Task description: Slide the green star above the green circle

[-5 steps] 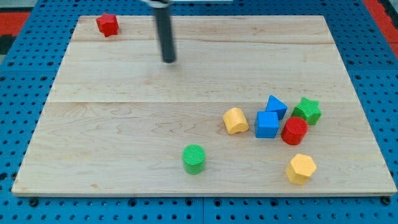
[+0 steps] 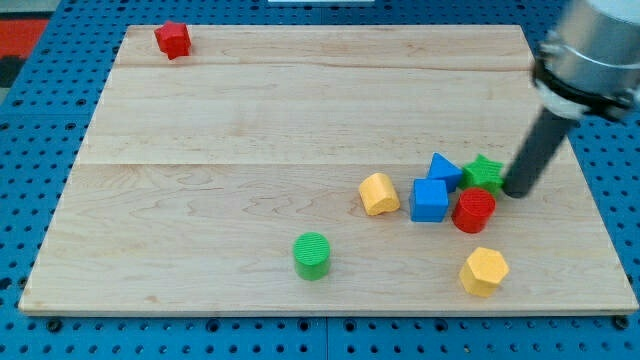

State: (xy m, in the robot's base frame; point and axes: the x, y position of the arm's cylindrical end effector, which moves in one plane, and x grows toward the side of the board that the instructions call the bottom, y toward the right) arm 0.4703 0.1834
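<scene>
The green star (image 2: 483,172) lies at the right of the wooden board (image 2: 200,150), in a cluster with a blue triangle (image 2: 443,168), a blue cube (image 2: 430,200) and a red cylinder (image 2: 474,211). My tip (image 2: 518,191) stands right against the star's right side. The rod slants up to the view's top right. The green circle (image 2: 312,255) stands alone near the board's bottom edge, well to the left of the star and lower.
A yellow block (image 2: 378,193) lies left of the blue cube. A yellow hexagon (image 2: 484,271) sits near the bottom right. A red block (image 2: 172,39) is in the top left corner. Blue pegboard surrounds the board.
My tip has swept from the board's upper left-middle to the right side of the green star. The star has shifted slightly left, toward the blue triangle.
</scene>
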